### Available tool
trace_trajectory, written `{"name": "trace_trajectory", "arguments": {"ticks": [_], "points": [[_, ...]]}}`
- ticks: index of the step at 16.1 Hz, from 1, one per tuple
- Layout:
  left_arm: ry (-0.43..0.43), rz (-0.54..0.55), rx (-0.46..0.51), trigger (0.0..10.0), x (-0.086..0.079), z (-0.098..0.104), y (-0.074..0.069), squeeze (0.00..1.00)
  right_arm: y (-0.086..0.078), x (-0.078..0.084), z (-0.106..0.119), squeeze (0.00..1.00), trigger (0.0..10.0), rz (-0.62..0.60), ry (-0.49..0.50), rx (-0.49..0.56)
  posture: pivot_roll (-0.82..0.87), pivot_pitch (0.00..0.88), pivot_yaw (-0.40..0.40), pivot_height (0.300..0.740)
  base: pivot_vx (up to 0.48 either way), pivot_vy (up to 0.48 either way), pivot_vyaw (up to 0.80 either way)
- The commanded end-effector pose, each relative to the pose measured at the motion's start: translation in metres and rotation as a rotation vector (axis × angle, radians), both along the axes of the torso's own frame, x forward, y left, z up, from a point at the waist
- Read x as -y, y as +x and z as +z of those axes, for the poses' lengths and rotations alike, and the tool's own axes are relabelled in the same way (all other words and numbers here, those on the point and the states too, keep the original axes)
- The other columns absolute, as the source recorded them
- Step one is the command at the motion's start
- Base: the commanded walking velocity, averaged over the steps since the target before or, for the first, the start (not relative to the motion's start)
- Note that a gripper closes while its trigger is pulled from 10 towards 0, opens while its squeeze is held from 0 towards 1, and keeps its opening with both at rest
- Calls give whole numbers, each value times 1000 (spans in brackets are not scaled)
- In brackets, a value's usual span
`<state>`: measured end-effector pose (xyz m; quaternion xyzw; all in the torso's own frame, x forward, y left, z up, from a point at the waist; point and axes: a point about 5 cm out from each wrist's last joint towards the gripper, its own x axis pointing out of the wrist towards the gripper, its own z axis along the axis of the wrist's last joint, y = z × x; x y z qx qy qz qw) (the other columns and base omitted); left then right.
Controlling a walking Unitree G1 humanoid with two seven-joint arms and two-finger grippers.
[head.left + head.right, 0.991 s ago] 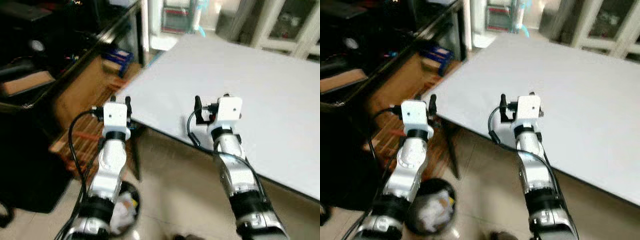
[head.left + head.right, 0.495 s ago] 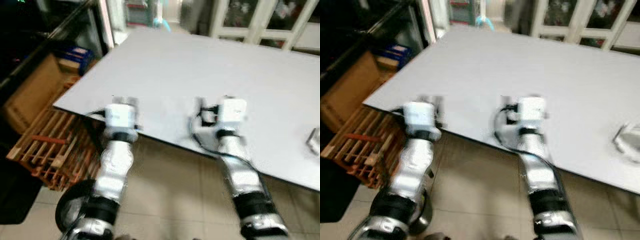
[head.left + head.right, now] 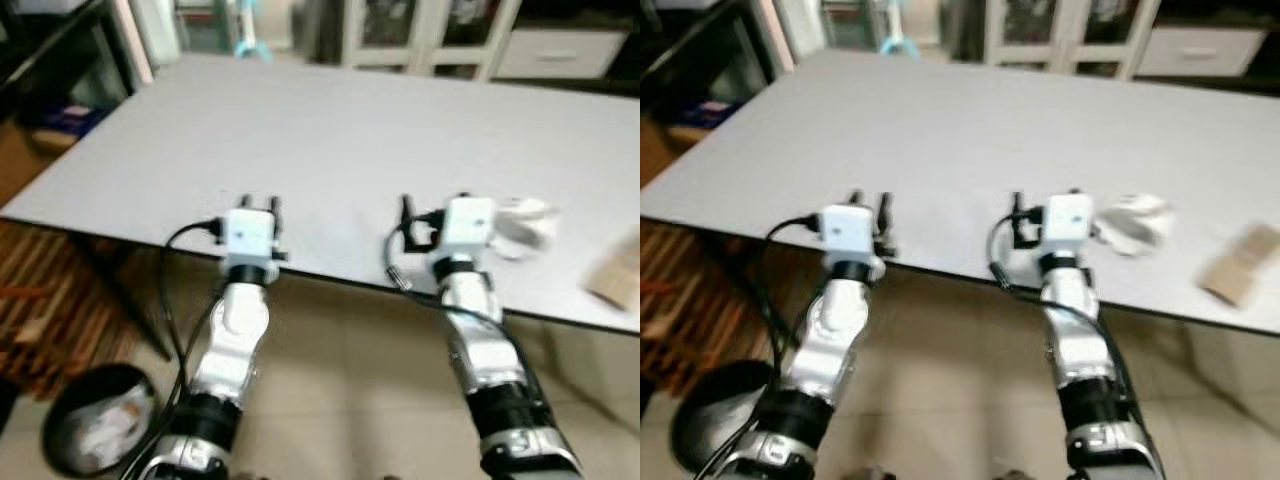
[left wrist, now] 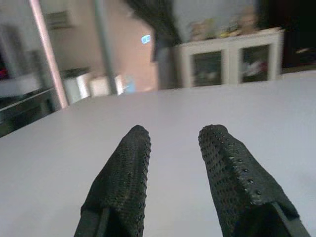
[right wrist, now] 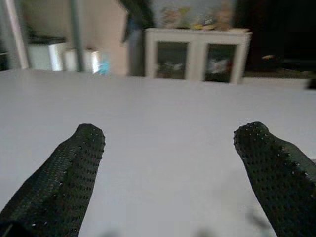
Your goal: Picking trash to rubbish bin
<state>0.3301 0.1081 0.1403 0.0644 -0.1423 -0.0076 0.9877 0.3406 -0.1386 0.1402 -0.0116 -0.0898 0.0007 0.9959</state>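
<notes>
- Two silver arms reach forward from the bottom of the head views, side by side, their wrists at the near edge of a large pale grey surface [image 3: 330, 130].
- Nearest, on the tiled floor at the robot's lower left, stands a round black rubbish bin [image 3: 95, 430]; pale crumpled trash lies inside it, too blurred to tell apart.
- Beside the bin, further left under the surface's edge, a wooden slatted pallet [image 3: 35, 320] lies on the floor.
- Left hand [image 4: 173, 143]: held just over the near edge of the surface, its two black fingers a little apart with a clear gap between them, grasping nothing.
- Right hand [image 5: 170, 143]: also at the near edge, fingers spread wide, released, nothing between them.
- Just to the right of the right hand, on the surface, lies a white crumpled piece of trash [image 3: 1132, 222], close to the wrist but apart from the fingers.
- Further right, near the same edge, lies a small tan cardboard-like piece [image 3: 1238, 264], blurred.
- At the far side stands a white cabinet with glass doors [image 5: 197, 54], and a pale drawer unit [image 3: 560, 50] to its right.
- Far left, a dark shelving frame [image 3: 60, 50] borders the surface.
</notes>
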Motion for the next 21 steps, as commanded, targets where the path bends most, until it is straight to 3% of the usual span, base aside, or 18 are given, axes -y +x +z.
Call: {"name": "trace_trajectory", "arguments": {"ticks": [1,21], "points": [[10,32,-2,10000,-11,0,1,0,1,-11,3,0,10000,32,6,12,-44,91,20,740,0,-277,0],[19,10,-13,10000,-7,-1,2,0,0,-7,2,0,10000,24,13,5,-52,93,22,740,0,-201,0]]}}
